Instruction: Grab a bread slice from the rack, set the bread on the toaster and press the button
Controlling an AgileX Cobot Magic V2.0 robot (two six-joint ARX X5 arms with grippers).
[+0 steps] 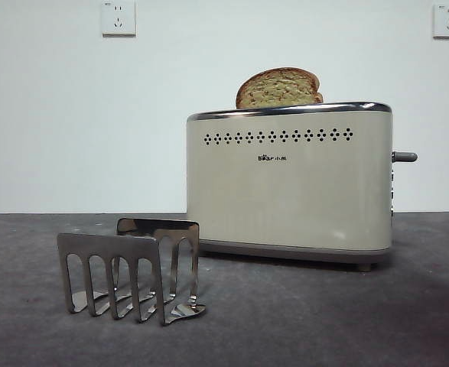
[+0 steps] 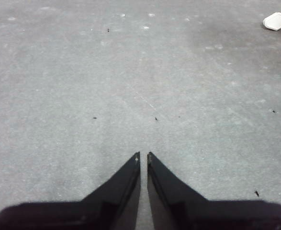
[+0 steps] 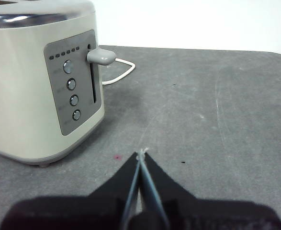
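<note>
The slice of bread (image 1: 278, 88) stands in the top slot of the cream toaster (image 1: 289, 187), its domed top sticking out. The steel rack (image 1: 131, 269) stands in front of the toaster to the left and holds nothing. The grey lever button (image 1: 405, 157) sticks out of the toaster's right end, high up; it also shows in the right wrist view (image 3: 101, 56). My right gripper (image 3: 141, 154) is shut and empty, well above the table, apart from the toaster's end (image 3: 44, 86). My left gripper (image 2: 143, 156) is shut and empty over bare table. Neither arm shows in the front view.
A panel with several round knobs (image 3: 73, 92) sits beside the lever slot. The toaster's white cord (image 3: 118, 76) lies on the table behind it. A white plug (image 2: 275, 20) lies far from the left gripper. Two wall sockets (image 1: 118, 18) are on the back wall.
</note>
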